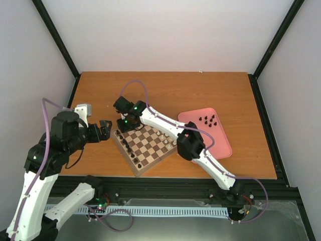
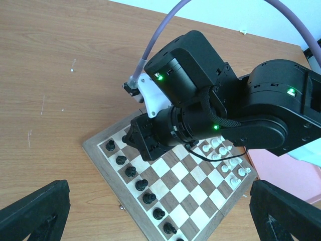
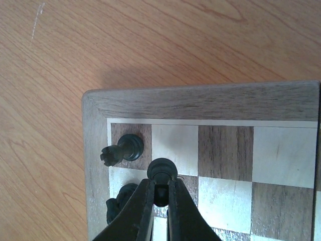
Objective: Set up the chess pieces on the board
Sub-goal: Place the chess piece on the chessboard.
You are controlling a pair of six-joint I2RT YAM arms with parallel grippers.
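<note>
- Surface: orange-brown wood-grain table (image 1: 200, 90). White walls stand on three sides, with black frame posts at the corners.
- The board (image 1: 152, 148) lies turned at an angle near the table's middle, one corner close to the front edge. A pink tray (image 1: 220, 145) sits near its right side, not touching it.
- Chess pieces (image 1: 207, 120): a small black cluster on the far part of the tray, and a row along the board's left edge. White pieces (image 2: 225, 158) stand at the opposite edge.
- Right gripper (image 3: 161, 187): over the board's far-left corner, jaws pinched nearly together on a black piece (image 3: 161, 168). A rook (image 3: 123, 149) occupies the dark corner square just beside it.
- Left gripper (image 1: 104, 128): over the table just left of the board. Its fingers (image 2: 35, 213) are spread wide with nothing between them.
- Room: bare wood shows from the board to the far wall, and along the left side.
- Hidden: the right arm's wrist covers the board's far corner in the top and left wrist views.
- A third black piece (image 3: 120, 201) is half behind the right gripper.
- Cannot tell whether the held piece touches its square.
- Tray pieces are too small to identify.
</note>
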